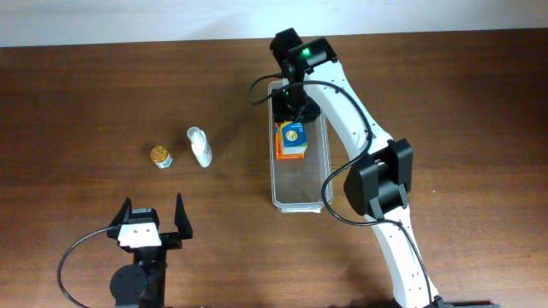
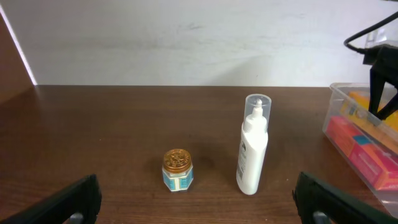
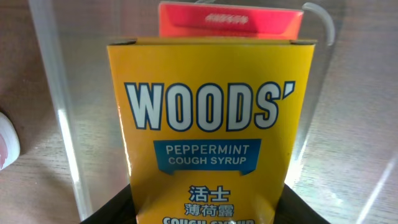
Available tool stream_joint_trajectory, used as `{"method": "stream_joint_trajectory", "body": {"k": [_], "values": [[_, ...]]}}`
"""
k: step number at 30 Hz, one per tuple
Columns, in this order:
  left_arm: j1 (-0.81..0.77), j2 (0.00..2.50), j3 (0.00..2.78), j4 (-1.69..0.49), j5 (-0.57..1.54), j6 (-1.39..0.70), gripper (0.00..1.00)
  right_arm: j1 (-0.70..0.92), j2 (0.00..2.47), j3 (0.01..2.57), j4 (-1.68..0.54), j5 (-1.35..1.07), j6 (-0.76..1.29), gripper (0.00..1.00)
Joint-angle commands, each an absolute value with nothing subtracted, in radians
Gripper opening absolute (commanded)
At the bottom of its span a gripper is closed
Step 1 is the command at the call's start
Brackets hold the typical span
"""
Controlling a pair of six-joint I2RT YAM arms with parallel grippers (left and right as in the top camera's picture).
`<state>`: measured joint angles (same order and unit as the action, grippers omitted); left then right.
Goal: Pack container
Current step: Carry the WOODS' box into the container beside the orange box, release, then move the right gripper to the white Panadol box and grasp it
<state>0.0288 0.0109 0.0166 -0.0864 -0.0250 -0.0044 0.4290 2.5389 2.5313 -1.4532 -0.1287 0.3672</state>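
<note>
The clear plastic container lies lengthwise at the table's middle. In it, at the far end, a yellow Woods' cough syrup box lies on a red-orange box. My right gripper reaches into the container's far end and is shut on the yellow box, a black finger on each side. The red box shows just beyond it, inside the clear wall. My left gripper is open and empty near the front left, its fingers wide apart.
A small gold-lidded jar and a white bottle sit left of the container, ahead of the left gripper. The container's end shows at the right of the left wrist view.
</note>
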Motion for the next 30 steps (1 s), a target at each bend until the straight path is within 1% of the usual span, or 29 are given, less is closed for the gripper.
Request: {"method": "stream_joint_trajectory", "body": {"k": [1, 7, 9, 11, 18, 20, 22, 30], "values": [[0.034, 0.005, 0.009, -0.084, -0.011, -0.010, 0.99, 0.445, 2.511, 2.534, -1.441, -0.123, 0.377, 0.49], [0.034, 0.005, 0.009, -0.084, -0.011, -0.011, 0.99, 0.446, 2.511, 2.534, -1.439, -0.123, 0.402, 0.49], [0.034, 0.005, 0.009, -0.084, -0.011, -0.010, 0.99, 0.446, 2.511, 2.534, -1.438, -0.123, 0.402, 0.56], [0.034, 0.005, 0.009, -0.084, -0.011, -0.010, 0.99, 0.446, 2.511, 2.534, -1.435, -0.123, 0.402, 0.58], [0.034, 0.005, 0.009, -0.084, -0.010, -0.011, 0.99, 0.446, 2.511, 2.534, -1.430, -0.120, 0.401, 0.60], [0.034, 0.005, 0.009, -0.084, -0.011, -0.010, 0.99, 0.443, 2.510, 2.534, -1.430, -0.119, 0.398, 0.62], [0.034, 0.005, 0.009, -0.084, -0.011, -0.010, 0.99, 0.436, 2.510, 2.542, -1.432, -0.119, 0.398, 0.63], [0.034, 0.005, 0.009, -0.084, -0.011, -0.010, 0.99, 0.375, 2.498, 2.733, -1.464, -0.118, 0.397, 0.63]]}}
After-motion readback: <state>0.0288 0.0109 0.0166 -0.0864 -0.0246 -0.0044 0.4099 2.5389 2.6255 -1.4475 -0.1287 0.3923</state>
